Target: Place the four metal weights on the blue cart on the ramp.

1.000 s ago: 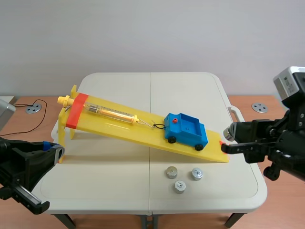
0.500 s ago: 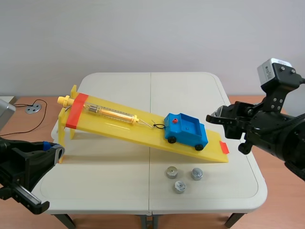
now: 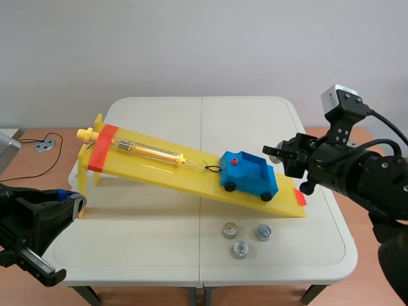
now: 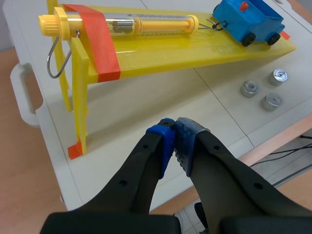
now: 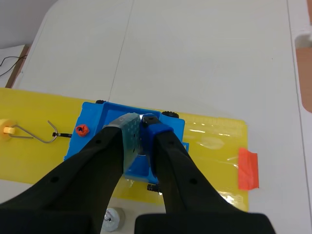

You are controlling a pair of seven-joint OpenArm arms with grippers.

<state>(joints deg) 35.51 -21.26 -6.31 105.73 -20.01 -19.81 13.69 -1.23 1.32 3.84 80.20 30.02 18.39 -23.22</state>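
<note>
- Black and idle, the left gripper (image 4: 175, 132) hangs over the near left corner of the table (image 3: 146, 242). Its pads are pressed together on nothing.
- Silver-grey, the three metal weights (image 3: 240, 249) stand in a tight cluster by the table's near edge, right of its middle seam and just in front of the ramp's low end. None of them is loaded, so I judge that at least three placings are left.
- The yellow ramp (image 3: 159, 171) crosses the middle of the table, sloping from its raised left end down to the right. The blue cart (image 3: 250, 173) sits near the low end, hooked to the spring scale (image 3: 150, 152). Its bed looks bare.
- The right gripper (image 5: 143, 123) hovers above and just right of the cart's bed. Its pads are closed on a small bright piece, probably the fourth weight (image 5: 145, 117), though very little of it shows. If so, the first placing is close: it only needs moving over and lowering into the bed and letting go.
</note>
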